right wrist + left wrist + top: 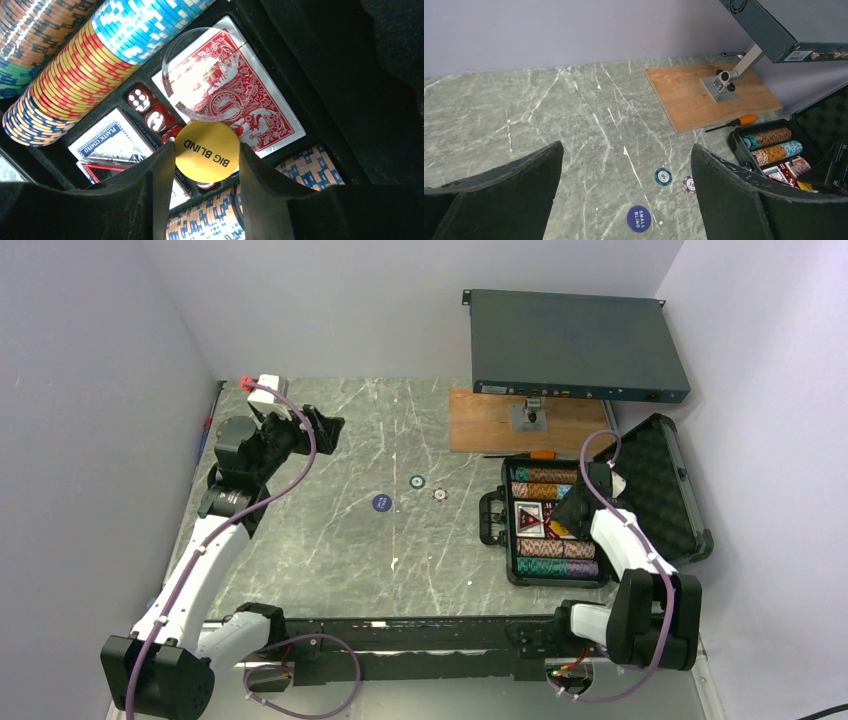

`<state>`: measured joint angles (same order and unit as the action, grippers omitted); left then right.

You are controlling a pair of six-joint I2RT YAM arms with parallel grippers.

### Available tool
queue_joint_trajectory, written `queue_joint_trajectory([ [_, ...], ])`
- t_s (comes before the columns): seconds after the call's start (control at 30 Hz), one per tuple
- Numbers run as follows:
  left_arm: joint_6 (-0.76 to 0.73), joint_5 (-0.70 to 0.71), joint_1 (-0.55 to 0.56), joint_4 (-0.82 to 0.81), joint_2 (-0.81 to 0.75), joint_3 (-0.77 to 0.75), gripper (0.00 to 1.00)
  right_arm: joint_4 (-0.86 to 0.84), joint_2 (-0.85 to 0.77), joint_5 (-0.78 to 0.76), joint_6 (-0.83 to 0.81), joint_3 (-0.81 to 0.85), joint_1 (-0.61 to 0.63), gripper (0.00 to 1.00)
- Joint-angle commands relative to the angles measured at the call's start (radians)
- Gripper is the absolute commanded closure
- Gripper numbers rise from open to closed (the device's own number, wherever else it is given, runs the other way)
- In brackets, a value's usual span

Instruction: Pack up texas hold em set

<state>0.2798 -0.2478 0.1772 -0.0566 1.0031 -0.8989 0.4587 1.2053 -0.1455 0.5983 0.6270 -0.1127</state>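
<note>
1. One grey marbled table (330, 560) carries everything, with both arms bolted at its near edge.
2. At the far right, a dark flat box (575, 345) with ports along its front sits raised on a bracket above a wooden board (480, 425). Its small white label is too small to read.
3. Right of centre, the black case (665, 485) lies open. Its foam lid leans back to the right and its handle faces the table's middle.
4. Over the far left of the table, the left gripper (325, 430) hangs with its jaws spread wide and nothing between them.
5. Down over the case's middle compartment, the right gripper (568, 512) has its jaws partly closed, pinching a yellow button (207, 151) by its edges. The black letters on it read "BIG BLIND".
6. Striped poker chips (95, 60) lie on edge in rows along the case's near and far sides.
7. An orange-handled screwdriver (736, 121) lies between the board and the case.
8. The red-backed deck (265, 115) sits just beyond the yellow button, with a clear round disc (200, 75) over it. The blue deck (107, 142) reads "PLASTIC COATED".
9. A red triangle (107, 170) lies on top of the blue deck.
10. A blue button (639, 218) marked "SMALL BLIND" rests on the bare table, left of the case.
11. Near it lie a teal chip (663, 176), seemingly marked "50", and an orange-edged chip (689, 184) whose number is unclear.
12. Small red dice (142, 100) sit between the two decks.
</note>
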Motion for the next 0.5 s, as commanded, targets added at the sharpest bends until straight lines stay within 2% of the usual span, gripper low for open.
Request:
queue_joint_trajectory([
  [0.0, 0.011, -0.016, -0.004, -0.044, -0.014, -0.037, 0.01, -0.042, 0.015, -0.072, 0.012, -0.009, -0.010, 0.86],
  [0.1, 0.010, -0.017, -0.004, -0.042, -0.012, -0.038, 0.01, -0.030, 0.032, -0.093, 0.006, 0.006, -0.013, 0.84],
  [0.27, 0.010, -0.018, -0.004, -0.043, -0.008, -0.038, 0.01, -0.011, 0.020, -0.099, 0.004, 0.011, -0.013, 0.71],
  [0.47, 0.015, -0.022, -0.004, -0.045, -0.008, -0.038, 0.01, 0.027, -0.030, -0.117, 0.006, 0.004, -0.013, 0.64],
])
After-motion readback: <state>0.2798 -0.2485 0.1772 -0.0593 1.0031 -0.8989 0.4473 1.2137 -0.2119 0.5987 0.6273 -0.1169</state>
